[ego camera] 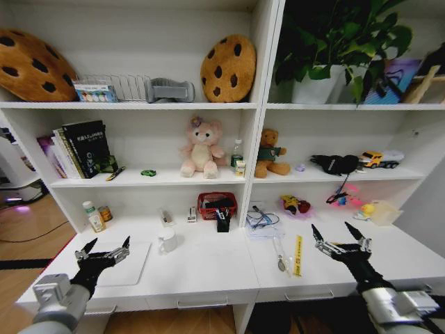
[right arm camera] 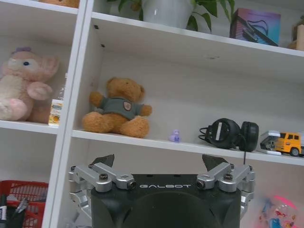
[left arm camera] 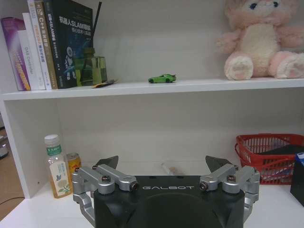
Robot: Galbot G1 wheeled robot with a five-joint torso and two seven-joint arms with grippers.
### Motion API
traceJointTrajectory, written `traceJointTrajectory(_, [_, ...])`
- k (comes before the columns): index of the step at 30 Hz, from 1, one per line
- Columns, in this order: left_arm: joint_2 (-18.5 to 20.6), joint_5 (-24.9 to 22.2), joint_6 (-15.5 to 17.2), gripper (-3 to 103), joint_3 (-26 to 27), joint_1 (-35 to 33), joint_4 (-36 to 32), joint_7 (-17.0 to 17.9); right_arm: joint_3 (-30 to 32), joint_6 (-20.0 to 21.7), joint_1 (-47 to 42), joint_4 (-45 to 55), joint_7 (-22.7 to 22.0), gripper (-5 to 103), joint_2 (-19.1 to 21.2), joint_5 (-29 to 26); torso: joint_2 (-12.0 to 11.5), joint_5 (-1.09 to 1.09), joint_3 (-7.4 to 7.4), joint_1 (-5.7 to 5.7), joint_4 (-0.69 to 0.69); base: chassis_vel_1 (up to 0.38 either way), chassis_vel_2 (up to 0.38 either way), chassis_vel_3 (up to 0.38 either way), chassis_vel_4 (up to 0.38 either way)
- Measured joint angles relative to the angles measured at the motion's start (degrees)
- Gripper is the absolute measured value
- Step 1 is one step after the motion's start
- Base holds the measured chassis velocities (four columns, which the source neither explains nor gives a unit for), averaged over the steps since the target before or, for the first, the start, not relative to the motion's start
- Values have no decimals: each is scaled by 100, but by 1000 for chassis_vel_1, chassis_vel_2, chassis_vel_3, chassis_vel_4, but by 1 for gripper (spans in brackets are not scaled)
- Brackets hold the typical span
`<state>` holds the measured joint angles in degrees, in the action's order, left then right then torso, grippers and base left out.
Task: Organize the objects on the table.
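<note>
Both arms hover well above the counter (ego camera: 208, 268), jaws spread, holding nothing.
Risk: clutter; a reach from the left gripper (ego camera: 104, 254) could knock the white mug (ego camera: 167, 241), one from the right gripper (ego camera: 341, 240) could shift the yellow ruler. White board lies flat under the left gripper; green toy car (ego camera: 148, 172) sits on the shelf above, well apart.

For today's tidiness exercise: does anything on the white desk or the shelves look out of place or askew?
The tiny green toy car sits alone on the book shelf, apart from the yellow toy truck. The yellow ruler lies loose on the desk.
</note>
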<state>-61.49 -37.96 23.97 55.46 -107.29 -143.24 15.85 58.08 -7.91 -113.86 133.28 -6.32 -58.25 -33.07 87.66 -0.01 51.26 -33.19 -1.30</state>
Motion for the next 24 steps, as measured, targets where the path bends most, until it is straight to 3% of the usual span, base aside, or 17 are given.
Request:
traceJointTrajectory(11, [0, 0, 0, 100, -1, 0, -1, -7, -371, 52, 417, -359, -86, 100, 22, -199, 0, 4, 0, -1, 0, -191, -195, 196, 219])
traceJointTrajectory(13, [-1, 0, 0, 100, -1, 0, -1, -7, -438, 431, 573, -524, -167, 100, 78, -440, 1, 4, -1, 1, 1, -74, -125, 124, 81])
traceJointTrajectory(14, [-1, 0, 0, 100, -1, 0, -1, -7, -438, 431, 573, -524, -167, 100, 78, -440, 1, 4, -1, 1, 1, -35, -97, 124, 62])
traceJointTrajectory(17, [0, 0, 0, 100, 0, 0, 0, -6, -504, 1431, 1237, -1307, -312, 100, 396, -1275, 1, 0, 0, 1, -1, -1, -11, -4, 5])
traceJointTrajectory(24, [0, 0, 0, 100, 1, 0, 1, -3, -665, 2082, 2058, -2586, -211, 100, 883, -1504, 0, 0, 0, 0, 4, 62, 56, -41, -44])
